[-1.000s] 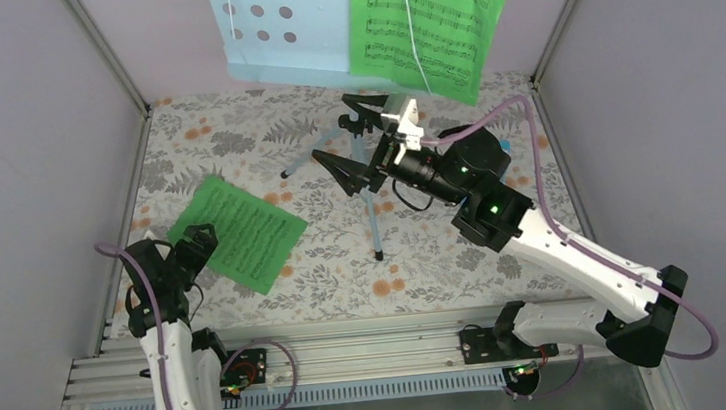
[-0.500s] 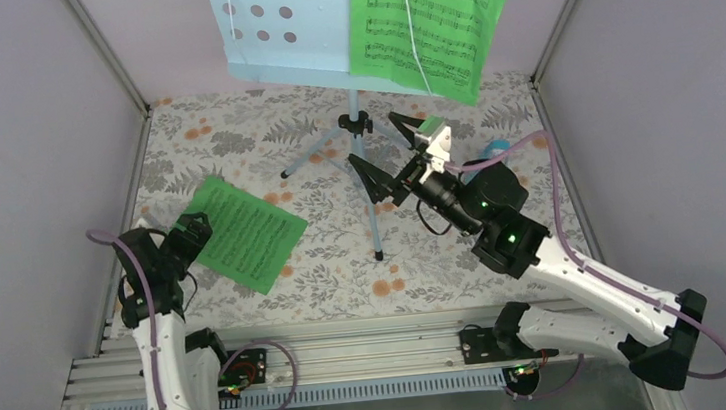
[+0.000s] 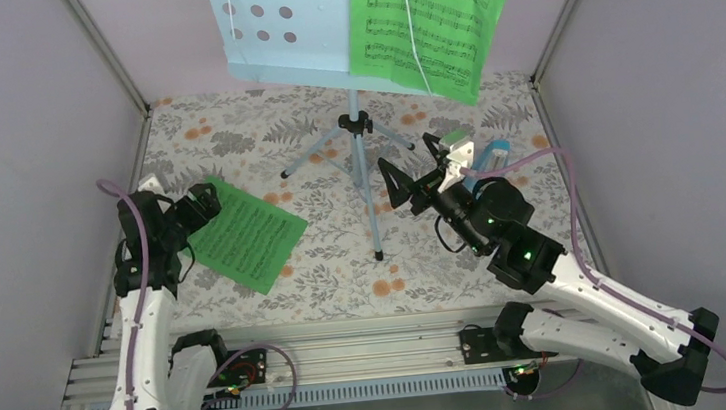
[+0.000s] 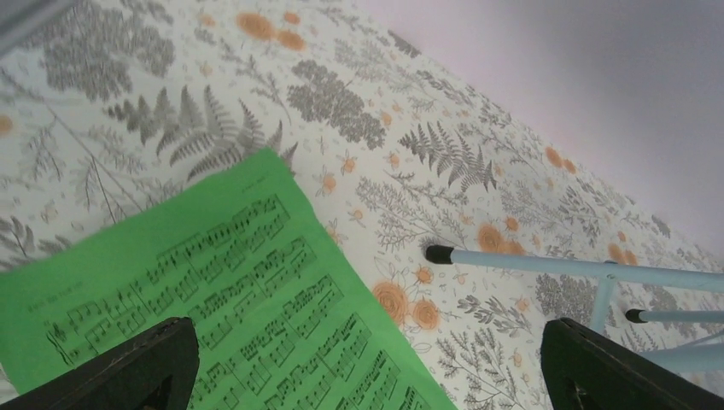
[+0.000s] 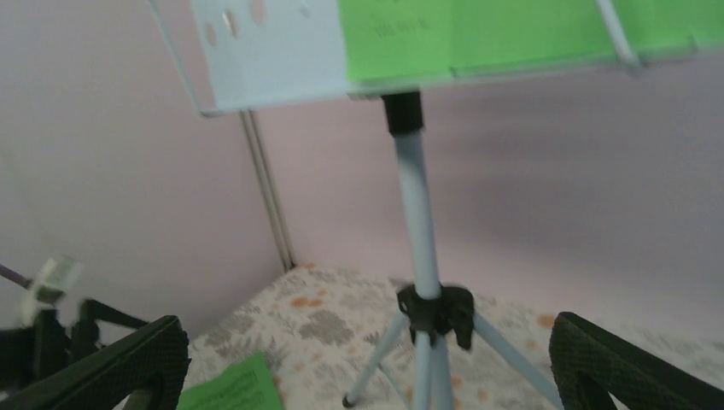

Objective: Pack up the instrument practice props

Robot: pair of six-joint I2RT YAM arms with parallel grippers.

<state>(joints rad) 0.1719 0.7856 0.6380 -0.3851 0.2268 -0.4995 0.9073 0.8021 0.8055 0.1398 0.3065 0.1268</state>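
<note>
The pale blue music stand [image 3: 359, 125] stands at the back middle of the table, its hole-punched desk [image 3: 282, 27] holding a green sheet-music page [image 3: 426, 18]. A second green page [image 3: 246, 234] lies flat at the left. My left gripper [image 3: 202, 204] hovers open over that page's far left corner; the left wrist view shows the page [image 4: 213, 299] below the jaws. My right gripper [image 3: 413, 163] is open, just right of the stand's pole [image 5: 416, 196], holding nothing. A small blue metronome [image 3: 498, 146] peeks out behind the right arm.
A floral cloth [image 3: 324, 259] covers the table, with purple walls close on three sides. The tripod's legs [image 4: 580, 266] spread across the middle of the cloth. An aluminium rail [image 3: 353, 352] carries both arm bases at the near edge.
My right gripper has drawn back to the right, away from the tripod hub. The left arm has stretched farther from its base, carrying its gripper toward the page's far corner.
</note>
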